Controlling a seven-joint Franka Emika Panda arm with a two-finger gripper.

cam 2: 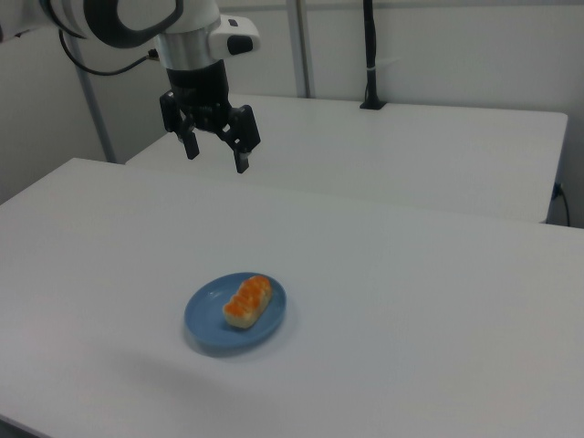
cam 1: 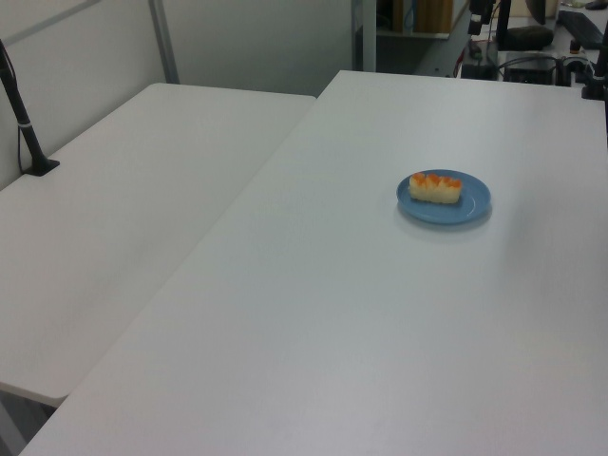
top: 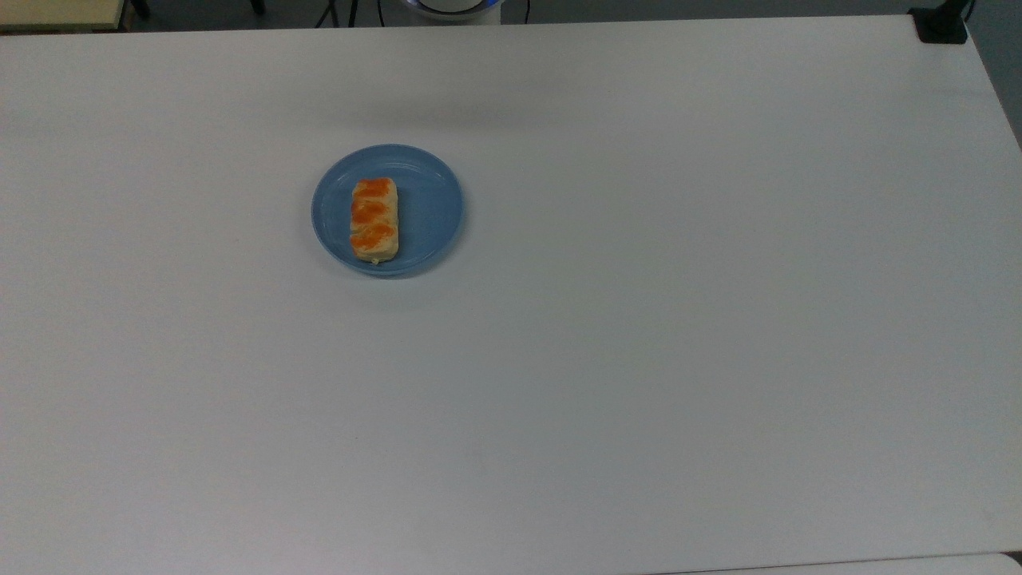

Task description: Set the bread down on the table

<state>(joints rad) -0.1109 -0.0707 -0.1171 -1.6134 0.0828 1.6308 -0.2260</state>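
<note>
The bread (top: 374,220) is a small pale-yellow bun with orange stripes. It lies on a round blue plate (top: 431,208) on the white table (top: 639,319), left of centre in the top view. The same bread (cam 1: 435,187) and plate (cam 1: 472,204) sit at the left view's right. In the right view, the bread (cam 2: 248,301) rests on the plate (cam 2: 205,319), and my gripper (cam 2: 217,151) hangs open high above the table, up and to the left of the plate, with nothing between its fingers.
A second white table (cam 1: 123,218) adjoins on the left view's left, with a black post (cam 1: 24,123) clamped at its edge. The same black post (cam 2: 370,55) stands on the far table in the right view. A black clamp (top: 940,24) sits at the top view's upper right corner.
</note>
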